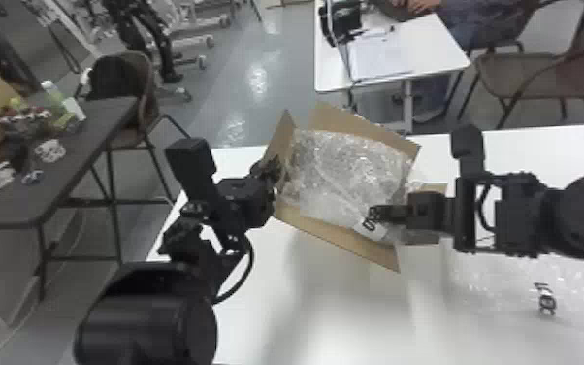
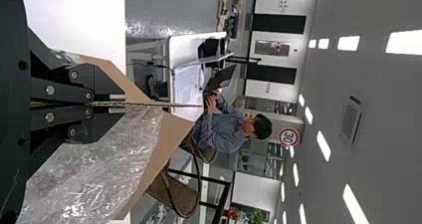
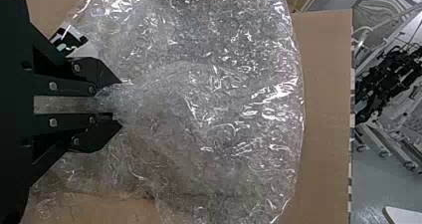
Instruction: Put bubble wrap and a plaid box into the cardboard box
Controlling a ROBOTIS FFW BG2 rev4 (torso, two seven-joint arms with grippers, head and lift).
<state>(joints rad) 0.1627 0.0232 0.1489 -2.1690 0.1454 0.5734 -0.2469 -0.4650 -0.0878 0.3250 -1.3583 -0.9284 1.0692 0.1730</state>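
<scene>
Bubble wrap (image 1: 354, 165), gripped, in cardboard box (image 1: 344, 236)

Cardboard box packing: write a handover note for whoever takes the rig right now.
Left gripper: closed on the left flap of the cardboard box.
Right gripper: pinching bubble wrap at the box opening.
Also: more bubble wrap on the white table, right of the box.
Done: wrap spread across the opening, between the flaps. Can't tell whether the plaid box is under it.
Left: probably settle and release the wrap, then free the flap; check for the plaid box.
</scene>
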